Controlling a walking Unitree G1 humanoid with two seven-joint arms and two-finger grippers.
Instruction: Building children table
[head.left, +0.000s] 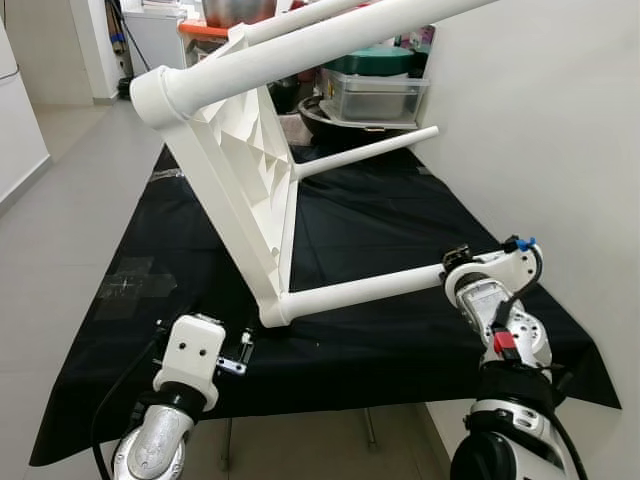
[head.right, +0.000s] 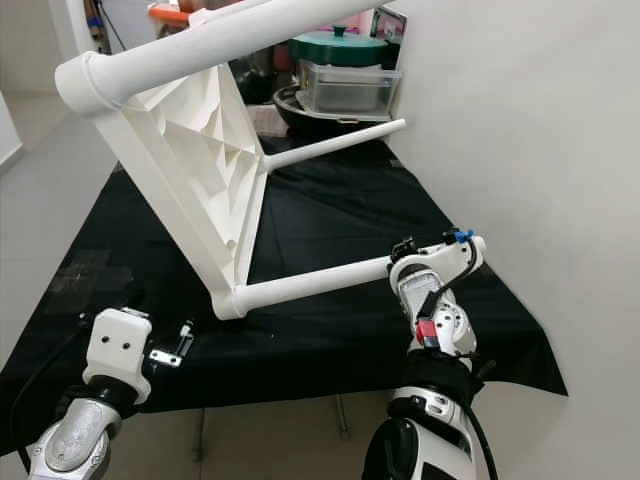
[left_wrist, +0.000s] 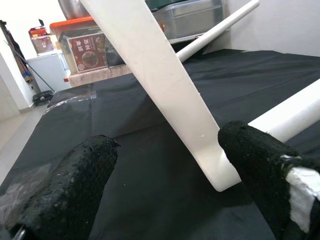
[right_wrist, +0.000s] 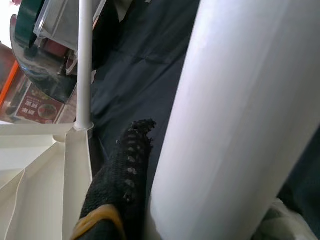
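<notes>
With my right claw (head.left: 452, 268) clamped on the white plastic children's table's near tubular leg (head.left: 365, 288) and the left claw (left_wrist: 165, 170) open, I fear the tilted frame (head.left: 240, 170) tipping off the black-draped tabletop (head.left: 400, 340).

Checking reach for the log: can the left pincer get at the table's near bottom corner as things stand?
Probably yes. The left pincer is open, its fingers just short of the white table top's bottom corner on the black cloth, with nothing between. The right pincer holds the near leg.
</notes>
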